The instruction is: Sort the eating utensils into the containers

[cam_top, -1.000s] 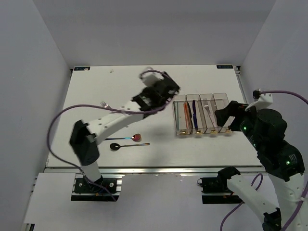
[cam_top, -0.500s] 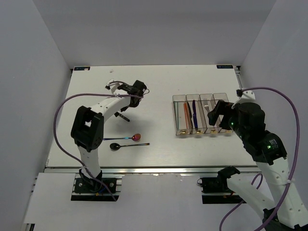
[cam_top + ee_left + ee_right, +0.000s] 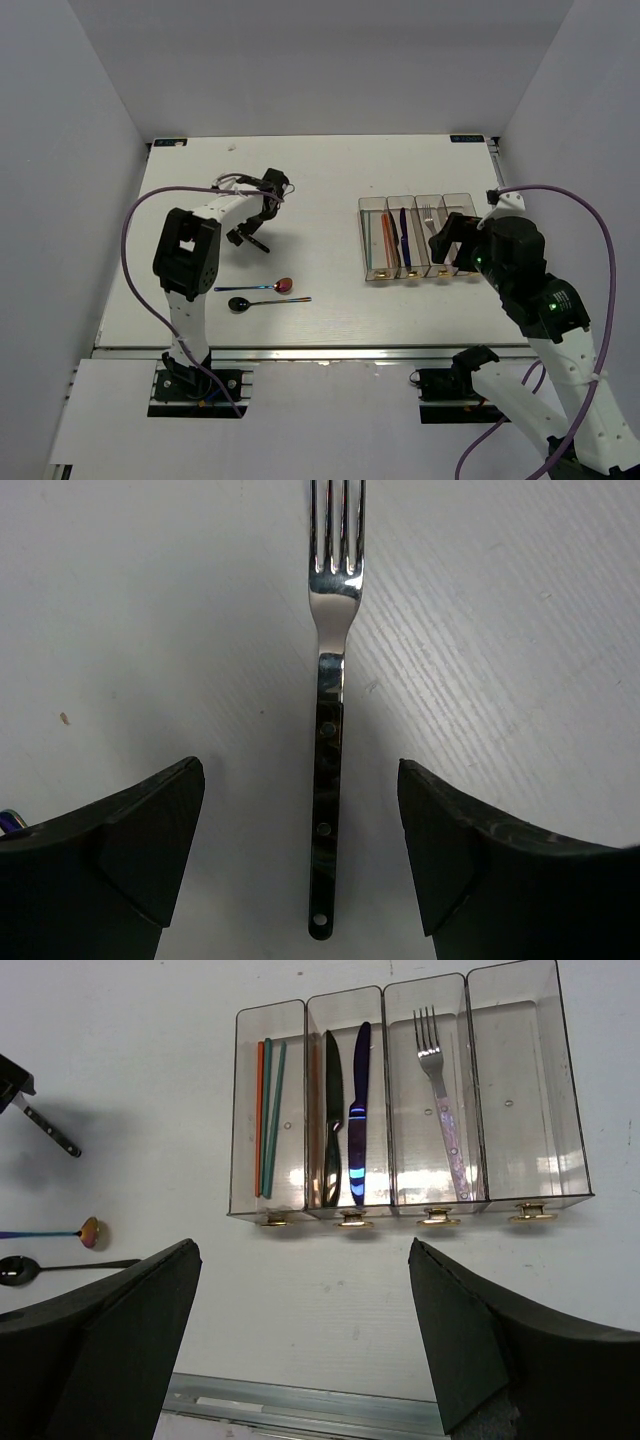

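Note:
A silver fork (image 3: 330, 730) lies flat on the white table, tines pointing away. Its dark handle runs between the fingers of my left gripper (image 3: 300, 850), which is open, low over it and not touching it. From above, the left gripper (image 3: 248, 228) hides most of that fork (image 3: 257, 243). My right gripper (image 3: 300, 1340) is open and holds nothing, hovering in front of the containers (image 3: 400, 995). The containers hold orange and teal chopsticks (image 3: 268, 1110), two knives (image 3: 345, 1110) and another fork (image 3: 440, 1100); the rightmost one holds nothing. A red-bowled spoon (image 3: 284, 286) and a black-bowled spoon (image 3: 238, 303) lie on the table.
The right gripper (image 3: 447, 238) covers part of the containers (image 3: 385, 240) in the top view. A metal rail (image 3: 300, 1405) runs along the near table edge. Grey walls enclose the table on three sides.
My left arm swung left from beside the containers and came down over the fork. My right arm came down a little, staying near the containers.

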Controlling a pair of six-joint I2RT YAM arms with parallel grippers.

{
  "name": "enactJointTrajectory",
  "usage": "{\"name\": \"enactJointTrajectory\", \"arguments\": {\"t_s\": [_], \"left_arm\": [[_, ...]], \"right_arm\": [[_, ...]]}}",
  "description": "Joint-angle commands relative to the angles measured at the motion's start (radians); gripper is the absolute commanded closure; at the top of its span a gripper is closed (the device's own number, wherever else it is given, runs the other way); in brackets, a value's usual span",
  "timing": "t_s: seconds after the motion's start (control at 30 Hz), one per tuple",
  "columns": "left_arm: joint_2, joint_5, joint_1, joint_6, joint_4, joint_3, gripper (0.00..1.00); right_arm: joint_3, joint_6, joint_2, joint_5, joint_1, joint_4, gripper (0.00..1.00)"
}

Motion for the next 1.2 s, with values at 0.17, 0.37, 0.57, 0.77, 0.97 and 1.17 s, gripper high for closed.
{"name": "enactJointTrajectory", "arguments": {"t_s": [0.17, 0.37, 0.57, 0.77, 0.97, 1.17], "left_arm": [[-0.006, 0.033, 0.009, -0.026, 0.052, -0.083, 0.15], [-0.006, 0.090, 0.036, -0.008, 0.139, -0.155, 0.33], [-0.012, 0.144, 0.061, 0.035, 0.231, -0.212, 0.75], [-0.078, 0.206, 0.059, 0.121, 0.334, -0.250, 1.00], [-0.230, 0.254, -0.171, 0.271, 0.510, -0.179, 1.00], [-0.209, 0.281, -0.414, 0.311, 0.630, -0.016, 1.00]], "right_arm": [[-0.013, -0.014, 0.003, -0.023, 0.001, 0.067, 0.11], [-0.016, -0.013, 0.000, -0.027, 0.001, 0.072, 0.11], [-0.011, -0.010, -0.004, -0.033, 0.001, 0.073, 0.11], [-0.006, -0.013, -0.012, -0.058, 0.001, 0.096, 0.11], [0.016, 0.007, -0.018, 0.015, -0.001, 0.110, 0.11], [0.148, 0.024, -0.015, 0.092, 0.001, 0.037, 0.11]]}}
